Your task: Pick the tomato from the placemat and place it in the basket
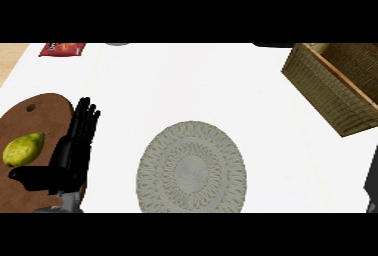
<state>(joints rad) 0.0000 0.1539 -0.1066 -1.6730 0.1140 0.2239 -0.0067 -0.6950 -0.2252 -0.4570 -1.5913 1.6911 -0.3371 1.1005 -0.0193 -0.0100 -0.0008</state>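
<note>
Left hand (70,155) up at the view's left, fingers straight and apart, holding nothing, resting over the wooden board. Moving now from biggest to smallest. White counter (221,80) first, filling most of the view. Then the woven basket (325,95) at upper right, tilted across the corner, only part of its inside showing. Next the round grey placemat (192,167) in the middle, and look at that: bare, no tomato on it. No tomato anywhere in view, in fact; cannot say where it sits. Brown board (29,120) at the left edge, carrying a yellow-green fruit (22,148) just beside the hand. Red packet (63,48) far back at top left. Last, a dark sliver at the right edge, probably the right hand (372,175); cannot tell whether open or closed, or carrying anything.

Judging by the bare mat, looks like the pick is behind us and the carry to the basket is on, or already finished. Next move, if still carrying: rise over the basket's near wall, centre above the opening, then let go.
</note>
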